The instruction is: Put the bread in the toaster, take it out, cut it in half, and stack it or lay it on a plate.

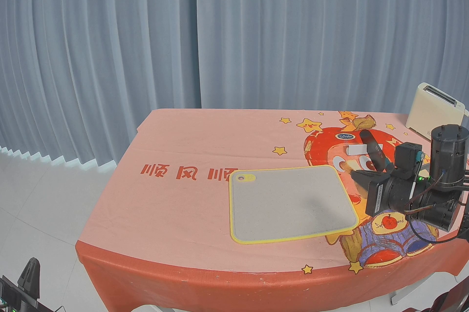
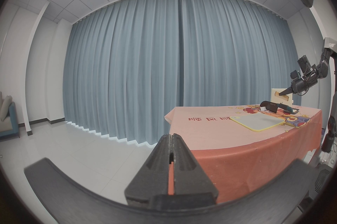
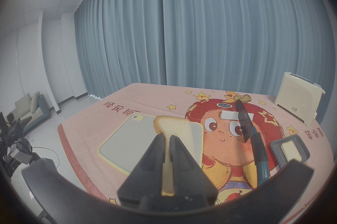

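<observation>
The right gripper [image 3: 167,137] is clamped on a pale, brown-crusted slice of bread [image 3: 173,128], gripping it by one edge so that the slice stands upright with its free end pointing away from the wrist. In the head view this gripper sits at the right of the frame, above the right edge of the grey cutting board with the yellow rim [image 1: 293,203], which lies flat at the centre of the pink printed tablecloth [image 1: 185,210]. The cream-coloured slot toaster [image 1: 435,110] stands at the upper right of the frame, well apart from the slice and behind the gripper's pointing direction. Its top slot runs from upper left to lower right. If toasting is the pending step, the wrist must turn towards the upper right and align the slice's flat faces with the slot's long axis before lowering. A black-bladed knife with a teal handle [image 1: 373,147] lies on the cloth between the gripper and the toaster, so route the slice above it. The right arm is the nearer one. The left gripper [image 2: 171,140] has its jaws pressed together on nothing and sits at the lower left of the frame, off the table.
</observation>
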